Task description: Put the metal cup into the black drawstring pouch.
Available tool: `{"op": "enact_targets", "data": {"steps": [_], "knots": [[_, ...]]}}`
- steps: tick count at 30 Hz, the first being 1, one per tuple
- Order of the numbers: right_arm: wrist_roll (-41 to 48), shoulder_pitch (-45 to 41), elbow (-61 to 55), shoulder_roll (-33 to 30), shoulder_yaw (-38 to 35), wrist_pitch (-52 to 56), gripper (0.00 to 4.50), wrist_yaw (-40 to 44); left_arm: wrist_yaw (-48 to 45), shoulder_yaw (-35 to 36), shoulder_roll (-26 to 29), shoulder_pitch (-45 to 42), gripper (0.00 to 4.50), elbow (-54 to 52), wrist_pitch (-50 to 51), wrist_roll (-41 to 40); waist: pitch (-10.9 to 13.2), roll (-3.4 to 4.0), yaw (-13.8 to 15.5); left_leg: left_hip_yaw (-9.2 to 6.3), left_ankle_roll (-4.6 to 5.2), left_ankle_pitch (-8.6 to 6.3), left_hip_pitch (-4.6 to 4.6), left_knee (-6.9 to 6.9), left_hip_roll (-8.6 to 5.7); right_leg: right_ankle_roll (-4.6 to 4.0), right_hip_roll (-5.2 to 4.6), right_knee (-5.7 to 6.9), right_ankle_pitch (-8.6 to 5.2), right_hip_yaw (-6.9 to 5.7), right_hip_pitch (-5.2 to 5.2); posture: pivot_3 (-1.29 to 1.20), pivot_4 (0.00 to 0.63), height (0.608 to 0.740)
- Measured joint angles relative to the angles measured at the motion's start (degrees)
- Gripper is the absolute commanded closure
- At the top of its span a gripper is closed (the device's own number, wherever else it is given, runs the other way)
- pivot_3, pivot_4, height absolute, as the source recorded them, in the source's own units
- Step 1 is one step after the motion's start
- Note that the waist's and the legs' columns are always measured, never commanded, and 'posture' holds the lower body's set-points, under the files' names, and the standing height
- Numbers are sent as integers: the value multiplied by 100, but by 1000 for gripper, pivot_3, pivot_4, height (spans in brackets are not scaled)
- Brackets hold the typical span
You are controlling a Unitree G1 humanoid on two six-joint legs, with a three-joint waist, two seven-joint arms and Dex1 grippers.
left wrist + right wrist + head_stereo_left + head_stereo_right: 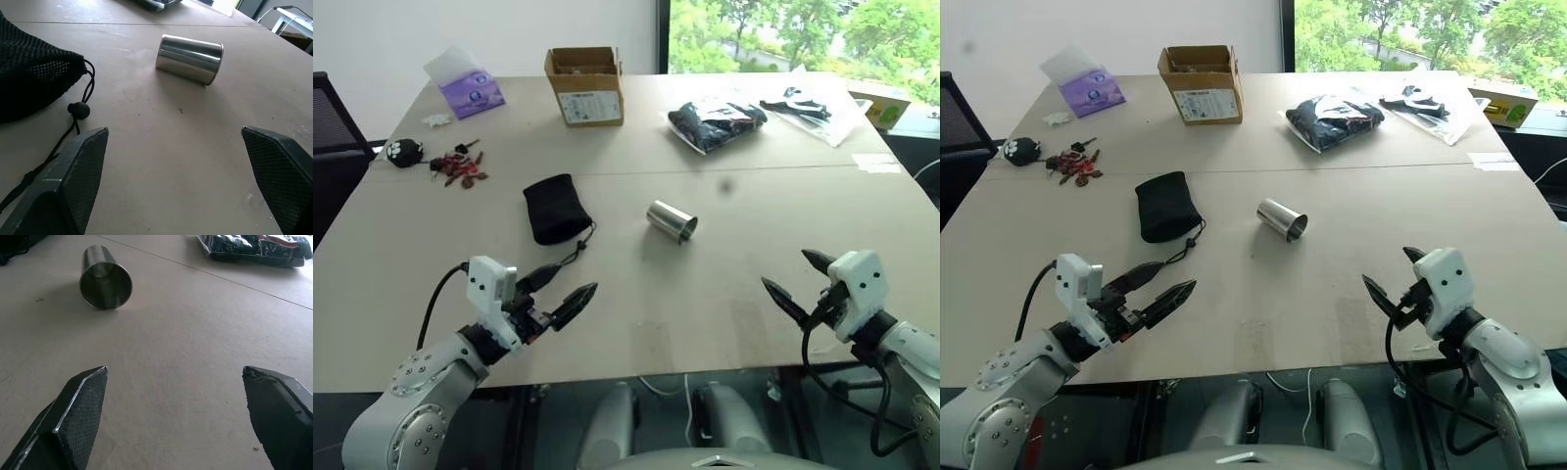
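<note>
Nothing is grasped yet: both grippers, left point(560, 294) and right point(793, 278), hover wide apart at the tabletop's point(636, 333) near edge, the shiny steel cup point(672, 221) lying mid-table beside the soft black drawstring pouch point(554, 208), so reaching comes next.

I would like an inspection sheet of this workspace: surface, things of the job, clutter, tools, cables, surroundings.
Surface: tan table, a seam running across it.
Job's things: metal cup lies on its side at mid-table, empty; black drawstring pouch lies flat to the robot's left of it, apart from it, cord trailing toward the near edge.
Clutter: cardboard box, purple packet, keys with a black charm, two plastic-wrapped black items at the far side.
Tools: left tool open, empty, above the near edge; right tool open, empty, likewise.
Cables: black cable on the left arm, another on the right.
Surroundings: white wall, window with trees.
</note>
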Motion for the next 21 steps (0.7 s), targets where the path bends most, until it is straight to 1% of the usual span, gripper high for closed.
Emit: {"op": "enact_targets", "data": {"steps": [2, 3, 4, 6, 8, 9, 10, 11, 13, 18, 21], "knots": [[3, -5, 1, 0, 3, -12, 29, 7, -1, 0, 2, -6, 0, 0, -10, 11, 0, 0, 0, -2, 0, 0, 0, 0, 0, -2, 1, 0, 1, -1, 0, 0, 150, 740], [34, -172, 21, 11, 69, -10, 29, 18, 137, -26, 0, -134, 0, 33, -56, 249, 0, 0, 0, -2, 0, 0, 0, 0, 0, -2, 2, 0, 1, -2, 0, 0, 150, 740], [175, -626, 24, 60, 222, -3, 29, 80, 473, -117, 0, -512, 0, 143, -166, 700, 3, 3, -13, 0, 0, 1, 3, 6, -3, 3, 13, 2, 3, 0, -1, 0, 150, 740], [343, -929, -107, 67, 351, -23, 29, 159, 709, -157, 3, -789, 0, 199, -313, 1003, 0, -1, -11, -7, 1, 2, 3, 9, 2, 4, 23, 2, 11, -2, 0, 0, 150, 740], [505, -1080, -198, 56, 395, -14, 29, 263, 843, -211, 28, -867, 0, 206, -436, 1262, -4, -5, -10, -7, 0, 2, 9, 8, 4, 4, 23, 1, 11, -3, 8, 0, 150, 740], [1003, -1403, -281, -115, 635, 36, 29, 747, 1252, -621, 342, -1178, 0, 530, -605, 2298, -1, -5, 6, -11, 0, 1, 5, 6, 2, 0, 21, -4, 14, -8, 12, 0, 150, 740], [1100, -1463, -395, -200, 691, 26, 29, 911, 1453, -861, 590, -1351, 0, 609, -549, 2768, 0, -7, 21, -18, 0, 1, -1, 5, -3, -3, 16, -8, 15, -13, 11, 0, 150, 740], [1117, -1447, -435, -241, 693, -10, 29, 992, 1554, -1024, 703, -1465, 0, 627, -479, 3063, -1, -7, 29, -19, 0, 1, -2, 4, -3, -6, 10, -10, 17, -14, 13, 0, 150, 740], [1116, -1368, -442, -410, 701, -115, 29, 1141, 1709, -1597, 1102, -1770, 0, 736, -379, 3916, -1, -10, 35, -18, 1, 0, -6, 4, -17, -6, 3, -14, 18, -14, 13, 0, 150, 740], [1061, -1137, -441, -418, 696, -288, 29, 1112, 1657, -2544, 1567, -2177, 0, 973, -529, 5224, 1, -9, -5, -12, 4, -2, -2, -2, -10, -7, 3, -11, 18, -12, 9, 0, 150, 740], [955, -994, -443, -394, 733, -439, 29, 1055, 1620, -2889, 1565, -2472, 0, 1281, -595, 5704, 2, -8, 3, -15, 4, -2, -1, -3, -9, -7, 6, -9, 18, -15, 9, 0, 150, 740]]}}
